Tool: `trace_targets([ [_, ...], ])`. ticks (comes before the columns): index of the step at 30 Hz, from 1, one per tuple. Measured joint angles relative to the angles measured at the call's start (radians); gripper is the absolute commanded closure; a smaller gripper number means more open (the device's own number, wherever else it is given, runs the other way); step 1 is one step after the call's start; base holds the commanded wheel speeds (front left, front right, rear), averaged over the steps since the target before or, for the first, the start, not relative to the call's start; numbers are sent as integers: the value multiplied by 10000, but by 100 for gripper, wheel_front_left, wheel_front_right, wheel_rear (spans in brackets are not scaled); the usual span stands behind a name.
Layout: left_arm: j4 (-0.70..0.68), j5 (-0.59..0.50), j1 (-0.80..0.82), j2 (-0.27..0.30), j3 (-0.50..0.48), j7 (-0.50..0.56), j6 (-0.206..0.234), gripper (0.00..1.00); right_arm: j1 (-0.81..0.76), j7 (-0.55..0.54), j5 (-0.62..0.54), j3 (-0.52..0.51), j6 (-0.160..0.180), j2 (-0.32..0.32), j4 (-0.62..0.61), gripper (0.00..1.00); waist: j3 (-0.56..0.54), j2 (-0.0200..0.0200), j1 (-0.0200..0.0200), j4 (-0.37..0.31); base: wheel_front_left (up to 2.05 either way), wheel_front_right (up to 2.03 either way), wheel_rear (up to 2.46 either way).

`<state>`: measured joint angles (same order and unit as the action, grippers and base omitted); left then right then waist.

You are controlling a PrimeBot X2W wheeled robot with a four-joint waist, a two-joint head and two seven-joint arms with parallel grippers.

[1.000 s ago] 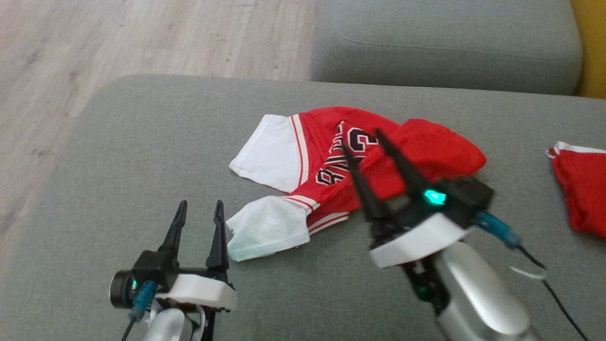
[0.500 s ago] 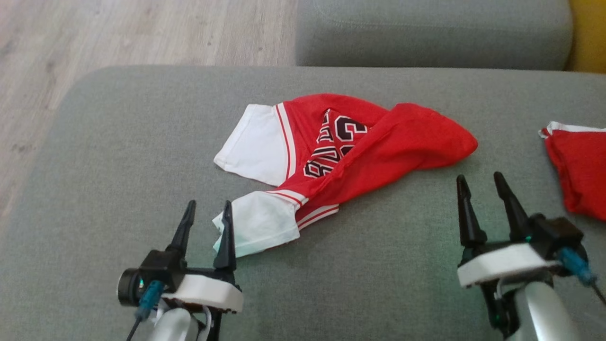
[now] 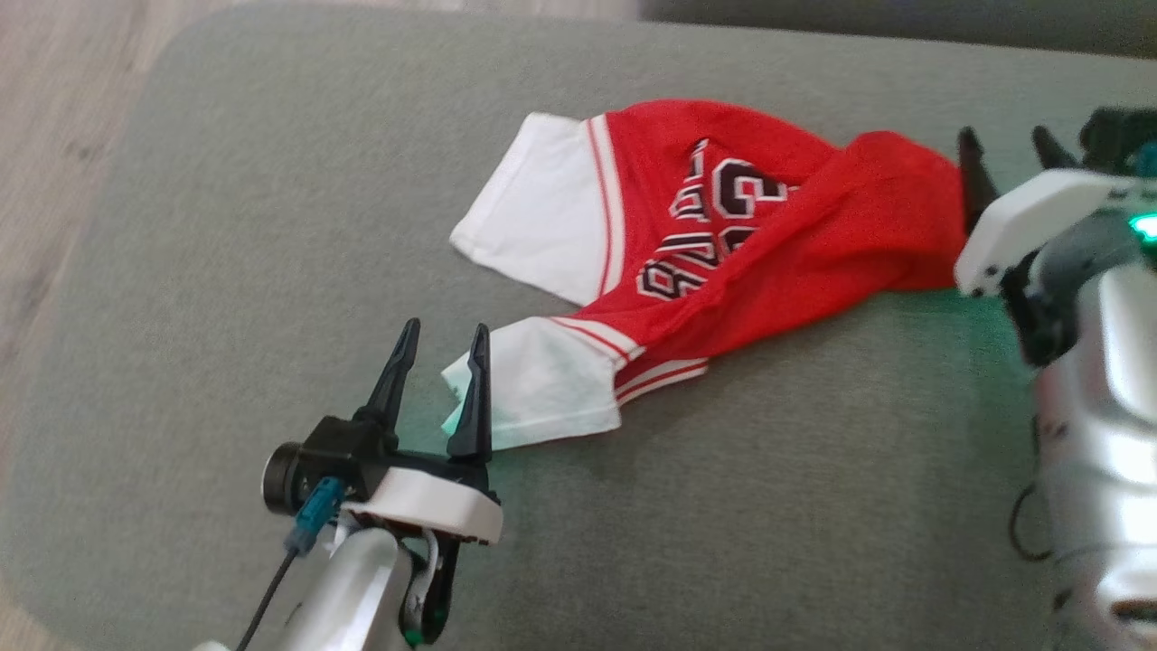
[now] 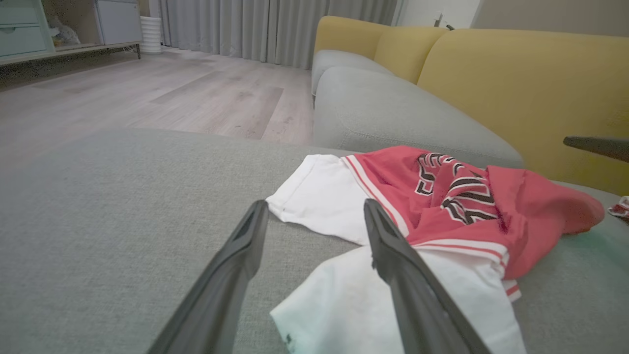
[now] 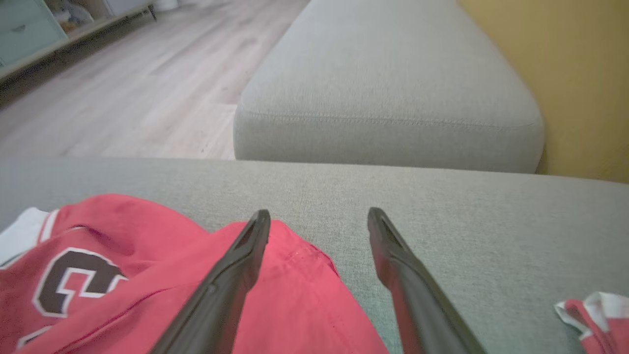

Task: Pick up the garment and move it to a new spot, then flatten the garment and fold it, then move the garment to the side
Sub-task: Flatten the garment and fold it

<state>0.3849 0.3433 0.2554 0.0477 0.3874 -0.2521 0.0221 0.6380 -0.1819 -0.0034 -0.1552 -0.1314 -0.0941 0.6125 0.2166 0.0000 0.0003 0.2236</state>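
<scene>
**Left gripper (image 3: pixel 447 327) and right gripper (image 3: pixel 1005 136) both wide open, holding nothing**

Crumpled garment (image 3: pixel 768 235) lies mid sofa seat (image 3: pixel 271 226), white sleeves left, red body bunched right. Left gripper sits at the near white sleeve (image 3: pixel 542 398), right gripper at the red right end. Suggest: lower until a cloth edge sits between the fingers, pinch both ends, lift together. Versus a second ago: right gripper went from the garment's middle to that end; head camera shifted too.
</scene>
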Motion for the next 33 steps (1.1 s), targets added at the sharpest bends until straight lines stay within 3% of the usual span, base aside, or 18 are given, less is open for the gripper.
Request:
trace_targets([
  [6,2,276,244,-17,353,0,111,0,1285,-669,-314,-240,0,-928,2153,0,559,0,0,711,0,0,0],
  [11,54,278,277,-17,366,0,221,0,1520,-621,-100,-98,0,-1012,3392,0,692,0,-1,934,0,0,0],
  [12,54,278,278,-17,372,0,221,0,1522,-600,77,-50,0,-1005,3549,5,670,0,-3,901,0,0,0],
  [13,54,278,277,-19,384,0,221,0,1525,-579,274,19,0,-1003,3691,57,648,0,-3,862,0,0,0],
  [14,54,278,278,-19,389,0,221,0,1531,-499,403,142,0,-1007,3791,100,629,0,-3,821,0,0,0],
  [25,196,171,255,-21,165,0,226,0,1876,853,1540,1827,0,-1018,4103,100,190,0,-3,107,0,0,0],
  [33,215,0,35,-21,-309,0,203,0,830,2094,2646,2495,0,-1170,2846,100,-522,0,-3,-655,0,0,0],
])
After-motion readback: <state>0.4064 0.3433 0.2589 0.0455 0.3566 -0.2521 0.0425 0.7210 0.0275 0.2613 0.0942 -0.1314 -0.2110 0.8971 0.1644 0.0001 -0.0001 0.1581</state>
